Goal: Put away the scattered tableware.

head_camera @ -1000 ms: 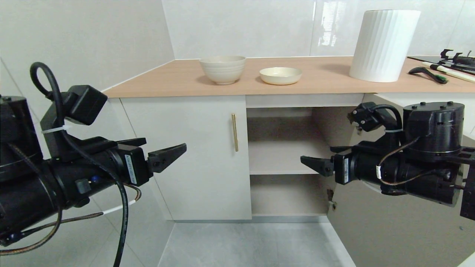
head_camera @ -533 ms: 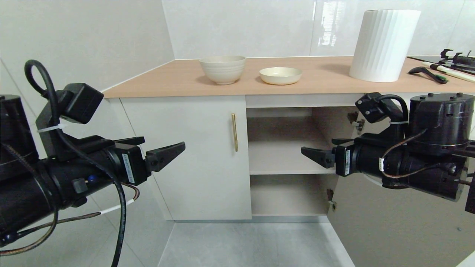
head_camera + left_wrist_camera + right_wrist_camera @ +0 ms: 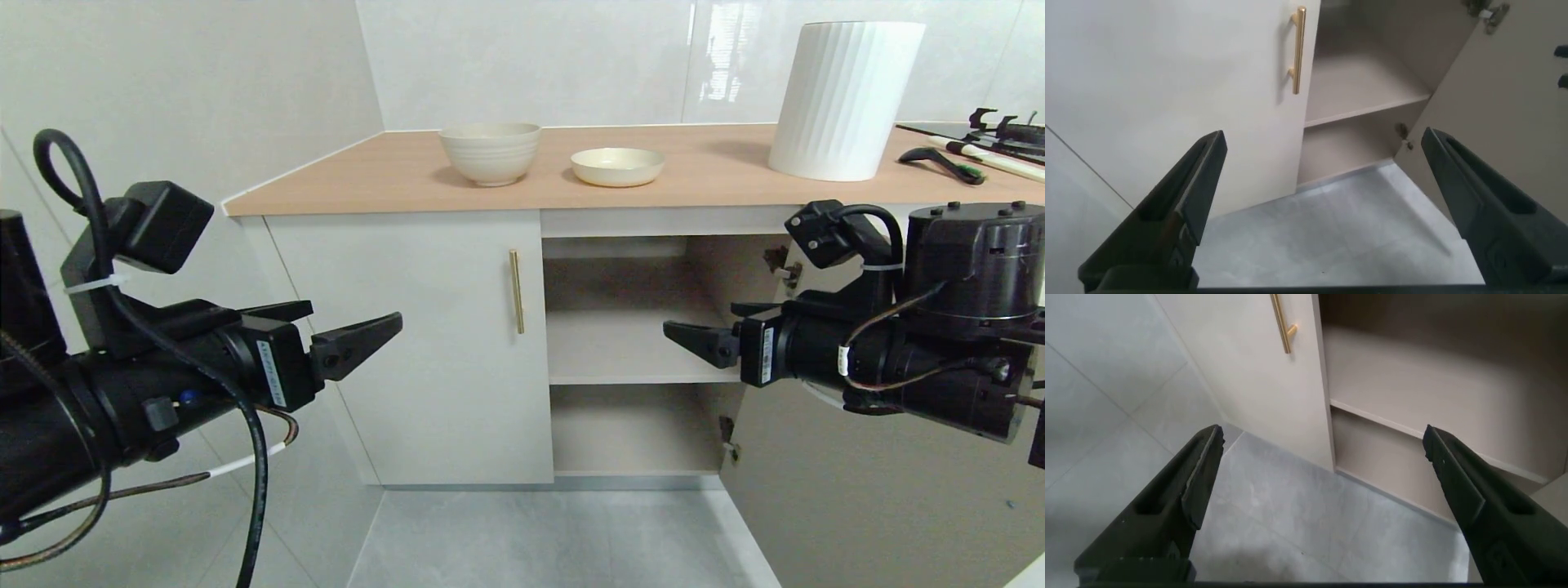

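Head view: a wooden worktop carries one cream ribbed bowl and, just beside it, one shallow dish. One tall ribbed white container stands farther right, with dark utensils at the far edge. Below is a cupboard with one closed door bearing a brass handle. Next to it is an open compartment with one shelf.

Both arms reach level toward the cupboard, well below the tableware. The left hand and right hand each carry a small white label, its print too small to read.

Left wrist view: the left hand is spread wide, grasping nothing, facing the handle and shelf.

Right wrist view: the right hand is likewise released, above grey floor tiles, facing the handle and shelf.
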Robot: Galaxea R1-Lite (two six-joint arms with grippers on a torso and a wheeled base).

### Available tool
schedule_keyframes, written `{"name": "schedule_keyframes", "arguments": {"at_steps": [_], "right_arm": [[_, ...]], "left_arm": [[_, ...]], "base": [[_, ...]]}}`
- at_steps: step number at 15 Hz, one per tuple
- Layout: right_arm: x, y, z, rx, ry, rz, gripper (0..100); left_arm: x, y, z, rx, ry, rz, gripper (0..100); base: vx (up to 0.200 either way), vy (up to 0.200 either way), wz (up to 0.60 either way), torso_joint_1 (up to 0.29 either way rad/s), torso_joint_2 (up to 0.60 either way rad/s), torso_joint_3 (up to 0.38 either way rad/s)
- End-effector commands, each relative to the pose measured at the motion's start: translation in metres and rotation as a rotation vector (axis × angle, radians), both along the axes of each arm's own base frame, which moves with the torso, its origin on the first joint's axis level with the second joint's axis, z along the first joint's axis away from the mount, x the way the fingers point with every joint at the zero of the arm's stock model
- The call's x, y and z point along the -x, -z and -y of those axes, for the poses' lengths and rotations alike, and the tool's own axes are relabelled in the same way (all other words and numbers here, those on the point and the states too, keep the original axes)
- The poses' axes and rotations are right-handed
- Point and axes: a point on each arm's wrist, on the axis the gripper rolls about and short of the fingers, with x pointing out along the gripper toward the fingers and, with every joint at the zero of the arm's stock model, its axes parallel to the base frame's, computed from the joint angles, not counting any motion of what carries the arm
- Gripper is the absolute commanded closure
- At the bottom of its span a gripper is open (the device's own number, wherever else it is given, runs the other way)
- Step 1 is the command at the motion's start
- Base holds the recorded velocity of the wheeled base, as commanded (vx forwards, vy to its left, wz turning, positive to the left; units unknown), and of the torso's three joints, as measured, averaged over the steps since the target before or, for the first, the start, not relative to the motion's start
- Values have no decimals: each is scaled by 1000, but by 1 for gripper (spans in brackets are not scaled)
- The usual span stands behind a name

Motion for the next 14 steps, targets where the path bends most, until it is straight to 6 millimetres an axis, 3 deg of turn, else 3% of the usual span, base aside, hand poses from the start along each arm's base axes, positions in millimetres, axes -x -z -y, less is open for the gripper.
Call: {"name": "schedule_keyframes", "arguments": {"at_steps": [1, 4, 13, 14], "right_arm": [[0, -1, 0, -1, -1, 2, 0], [1, -1, 0, -3, -3, 4, 0], [1, -11, 0, -35, 5, 58, 0], [0, -12, 0, -40, 11, 68, 0]], "left_arm": [[2, -1, -1, 0, 4, 6, 0], [2, 0, -1, -1, 9, 2, 0], [6, -5, -3, 10, 7, 24, 0], [6, -6, -3, 12, 7, 27, 0]], "base": [[0, 0, 0, 0, 0, 0], [0, 0, 0, 0, 0, 0], [200, 0, 0, 0, 3, 2], [0, 0, 0, 0, 0, 0]]}}
